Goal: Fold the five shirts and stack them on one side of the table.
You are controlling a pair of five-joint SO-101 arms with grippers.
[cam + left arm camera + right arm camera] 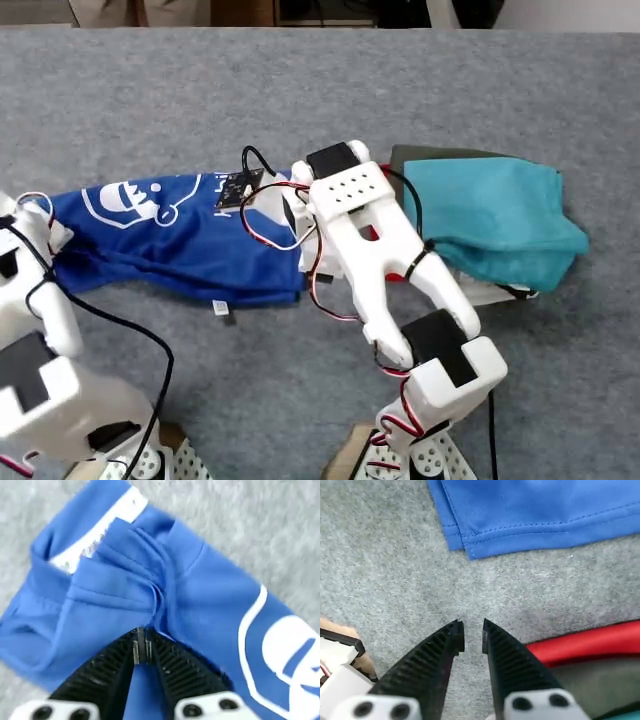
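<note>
A blue shirt (pixel 180 245) with a white print lies spread across the left middle of the grey table. My left gripper (pixel 142 642) is shut on a bunched fold of this blue shirt (pixel 210 595); in the high view the left gripper (pixel 50 240) sits at the shirt's left end. My right gripper (pixel 472 632) hangs slightly open over bare table, just short of the blue shirt's hemmed corner (pixel 470 545), with nothing between its fingers. In the high view the right gripper (pixel 290 212) is by the shirt's right end. Folded shirts are stacked at the right, a teal one (pixel 490 215) on top.
Under the teal shirt a dark olive one (pixel 430 155) shows, with a red shirt's edge (pixel 580 642) beside my right gripper. The right arm (pixel 380 270) crosses the table's middle, its loose cables (pixel 265 225) over the blue shirt. Bare grey table (pixel 300 90) stretches along the back.
</note>
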